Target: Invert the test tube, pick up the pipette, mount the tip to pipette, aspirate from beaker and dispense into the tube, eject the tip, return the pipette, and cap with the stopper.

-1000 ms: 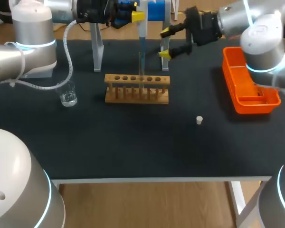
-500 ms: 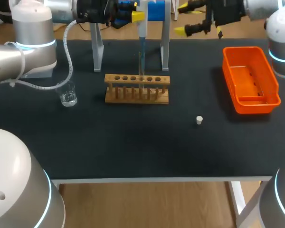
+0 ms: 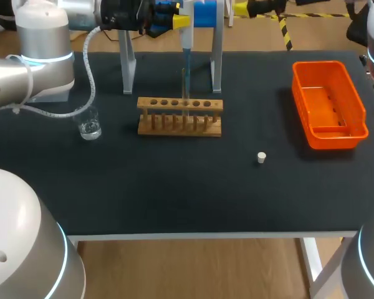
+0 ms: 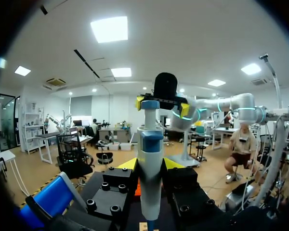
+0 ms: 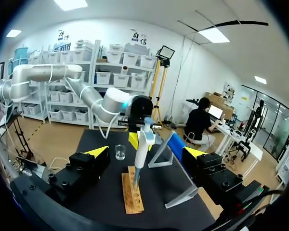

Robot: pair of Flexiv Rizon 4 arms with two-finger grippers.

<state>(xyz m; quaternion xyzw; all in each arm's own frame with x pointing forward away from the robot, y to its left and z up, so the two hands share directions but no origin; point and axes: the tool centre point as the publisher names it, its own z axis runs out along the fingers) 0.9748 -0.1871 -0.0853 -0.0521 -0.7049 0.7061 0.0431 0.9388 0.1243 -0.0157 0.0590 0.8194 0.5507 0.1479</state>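
Above the wooden rack (image 3: 180,116): pipette (image 3: 186,43) held upright

At the tabletop's (image 3: 174,193) far side, the pipette is gripped by the left end effector (image 3: 174,17), tip pointed down into the rack. The right end effector (image 5: 147,154) is seen spread wide, empty. The stopper (image 3: 261,157) is noted lying well apart from the rack.

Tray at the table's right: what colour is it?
The tray is orange; head view shows it best.

The right pincer (image 5: 145,152) has pulled back, away from the pipette (image 3: 186,45).
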